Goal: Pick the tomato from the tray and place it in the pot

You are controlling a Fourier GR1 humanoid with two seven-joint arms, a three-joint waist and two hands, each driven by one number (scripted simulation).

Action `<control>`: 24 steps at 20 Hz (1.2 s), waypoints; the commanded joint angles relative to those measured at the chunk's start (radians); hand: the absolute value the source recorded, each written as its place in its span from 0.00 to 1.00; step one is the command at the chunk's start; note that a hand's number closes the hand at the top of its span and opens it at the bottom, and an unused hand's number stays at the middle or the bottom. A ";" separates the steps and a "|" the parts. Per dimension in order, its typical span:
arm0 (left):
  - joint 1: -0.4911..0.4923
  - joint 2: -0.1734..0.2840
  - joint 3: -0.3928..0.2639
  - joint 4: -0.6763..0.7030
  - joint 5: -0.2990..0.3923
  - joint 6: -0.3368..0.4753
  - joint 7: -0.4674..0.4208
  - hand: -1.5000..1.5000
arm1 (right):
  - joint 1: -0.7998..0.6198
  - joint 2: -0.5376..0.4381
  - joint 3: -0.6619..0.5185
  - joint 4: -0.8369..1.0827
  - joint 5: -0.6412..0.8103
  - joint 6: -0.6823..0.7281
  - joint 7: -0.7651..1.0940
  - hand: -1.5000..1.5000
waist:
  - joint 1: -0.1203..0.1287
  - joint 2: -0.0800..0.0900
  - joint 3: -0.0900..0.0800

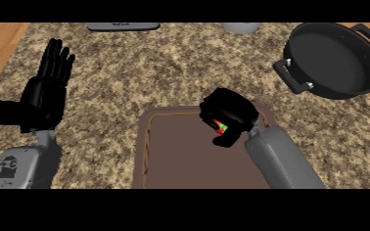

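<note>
head view: the right hand (230, 115) lies over the upper right part of the brown tray (173, 161), its fingers curled round the tomato (219, 125), of which only a small red and green patch shows between them. the grey right forearm (282, 159) runs in from the lower right across the tray's right edge. the black pot (329, 61) stands on the speckled tabletop (145, 73) at the upper right, well apart from the hand, its side handle (292, 76) turned toward the tray. the left hand (49, 88) rests at the left edge, fingers straight and pointing up, holding nothing. a grey flat object (123, 26) and a pale round object (241, 27) sit at the tabletop's far edge.
</note>
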State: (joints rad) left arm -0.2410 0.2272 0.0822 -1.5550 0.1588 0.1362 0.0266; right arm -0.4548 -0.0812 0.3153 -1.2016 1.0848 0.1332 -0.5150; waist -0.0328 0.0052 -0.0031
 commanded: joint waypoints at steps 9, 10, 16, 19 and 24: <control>-0.005 0.003 0.000 -0.008 0.006 -0.007 0.005 0.50 | -0.223 0.013 -0.462 0.035 0.194 -0.337 0.865 1.00 | 0.019 0.003 -0.005; -0.012 0.006 -0.008 -0.014 -0.002 -0.009 0.006 0.50 | -0.258 -0.001 -0.473 0.042 0.242 -0.354 0.936 1.00 | 0.033 0.004 -0.006; -0.028 -0.018 -0.041 -0.007 -0.004 -0.017 0.010 0.50 | -0.437 -0.032 -0.545 0.099 0.528 -0.451 1.367 1.00 | 0.084 0.015 -0.003; -0.051 -0.022 -0.053 -0.006 -0.010 -0.016 0.023 0.50 | -0.497 -0.053 -0.575 0.193 0.652 -0.459 1.541 1.00 | 0.085 0.015 0.000; -0.082 0.005 -0.010 0.038 -0.003 -0.025 0.010 0.50 | -0.596 -0.094 -0.631 0.404 0.682 -0.446 1.627 1.00 | 0.067 0.010 0.003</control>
State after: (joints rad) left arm -0.2947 0.2220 0.0573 -1.5451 0.1590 0.1151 0.0472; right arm -0.9785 -0.1467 -0.2728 -0.9278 1.7238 -0.2923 0.9933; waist 0.0412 0.0160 -0.0025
